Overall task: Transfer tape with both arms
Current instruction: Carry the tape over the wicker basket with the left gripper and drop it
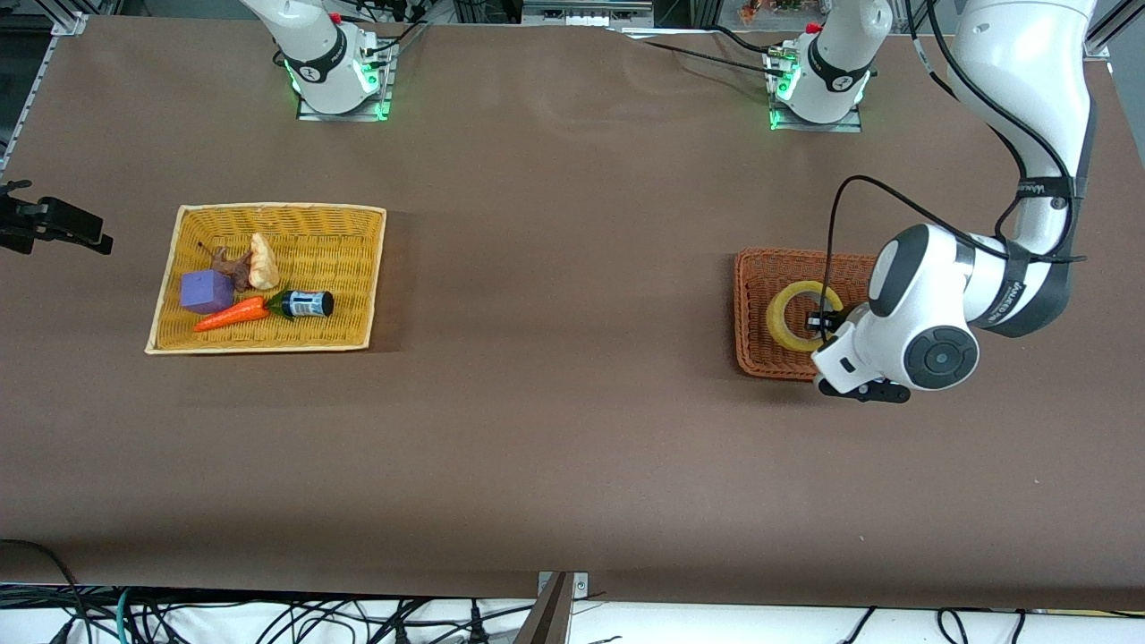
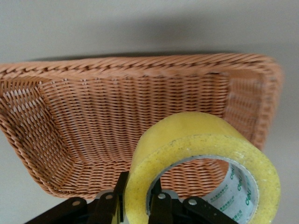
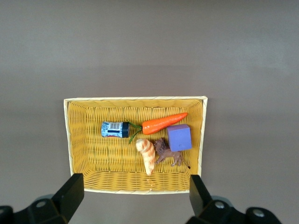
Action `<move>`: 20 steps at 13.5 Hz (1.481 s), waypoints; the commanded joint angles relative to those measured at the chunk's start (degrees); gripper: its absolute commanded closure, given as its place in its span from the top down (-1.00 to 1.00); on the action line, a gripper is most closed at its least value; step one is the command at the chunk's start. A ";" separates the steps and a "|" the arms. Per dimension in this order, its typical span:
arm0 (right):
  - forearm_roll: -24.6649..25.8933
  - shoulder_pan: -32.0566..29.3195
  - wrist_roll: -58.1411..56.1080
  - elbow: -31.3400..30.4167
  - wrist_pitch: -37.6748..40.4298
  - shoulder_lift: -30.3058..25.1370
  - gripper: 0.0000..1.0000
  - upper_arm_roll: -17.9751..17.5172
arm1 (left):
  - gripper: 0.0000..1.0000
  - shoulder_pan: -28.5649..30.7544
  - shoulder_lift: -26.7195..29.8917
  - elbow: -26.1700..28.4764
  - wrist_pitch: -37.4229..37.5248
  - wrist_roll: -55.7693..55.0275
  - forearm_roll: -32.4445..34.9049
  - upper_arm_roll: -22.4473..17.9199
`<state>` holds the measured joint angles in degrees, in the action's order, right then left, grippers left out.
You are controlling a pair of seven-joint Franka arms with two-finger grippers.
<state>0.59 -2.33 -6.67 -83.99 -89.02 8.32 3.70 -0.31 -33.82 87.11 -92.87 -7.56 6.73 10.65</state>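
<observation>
One roll of tape [image 1: 802, 315], two baskets and two arms were counted on the brown counter [image 1: 572, 429]. The orange-brown basket [image 1: 756, 304] sat at the right of the front frame; the yellow basket [image 1: 268, 277] at the left held five items: one purple cube [image 1: 207, 292], one carrot [image 1: 231, 314], one small dark bottle [image 1: 307, 304], one brown figure [image 1: 234, 266] and one pale striped piece [image 1: 262, 260]. The left claw [image 1: 821, 323] was pressed together on the wall of the tape, one finger inside the hole and one outside, as the lower centre of the left wrist frame showed [image 2: 138, 205]. The tape stood over the orange-brown basket, tilted; contact with the basket floor could not be determined. It was a translucent yellow ring with a wide round hole and a white inner core carrying green print. The right claw [image 3: 135, 198] was spread wide and empty, over the counter with the yellow basket in its frame's centre.
</observation>
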 commanded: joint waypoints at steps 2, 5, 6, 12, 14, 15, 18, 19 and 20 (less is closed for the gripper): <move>0.73 0.05 -0.10 1.99 1.22 0.73 1.00 -0.54 | -1.00 4.61 1.92 11.47 -8.79 3.43 2.92 1.21; 0.91 0.05 -0.18 1.99 1.13 0.82 1.00 -0.54 | -0.16 4.53 1.92 15.10 -12.77 3.43 4.51 1.39; 0.91 0.05 -0.18 1.99 1.04 0.82 1.00 -0.45 | 0.99 4.53 2.01 14.84 -12.69 3.43 4.60 1.39; 0.99 0.05 -0.18 1.99 1.13 0.91 1.00 -0.45 | 1.00 4.00 12.08 10.27 -7.15 2.55 2.58 3.67; 0.99 0.05 -0.18 1.99 1.13 0.91 1.00 -0.45 | 1.00 4.00 17.71 8.70 -6.98 3.16 2.58 4.29; 0.99 0.05 -0.18 1.99 1.13 0.91 1.00 -0.45 | 1.00 4.00 19.83 7.04 -6.19 3.16 2.58 4.47; 1.08 0.05 -0.18 1.99 1.13 0.91 1.00 -0.45 | 1.00 5.05 22.31 -3.92 1.86 3.08 -1.52 4.12; 0.99 0.05 -0.18 1.99 1.13 0.91 1.00 -0.45 | 1.00 6.19 23.01 -5.36 3.90 2.99 -4.94 3.51; 0.99 0.05 -0.18 1.99 1.13 0.91 1.00 -0.45 | 1.00 6.81 24.06 -5.29 4.71 2.90 -5.50 3.24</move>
<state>0.85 -2.23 -6.67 -83.82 -89.02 8.51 3.47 4.75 -9.47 84.66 -90.93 -5.14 4.18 14.39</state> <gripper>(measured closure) 0.000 0.000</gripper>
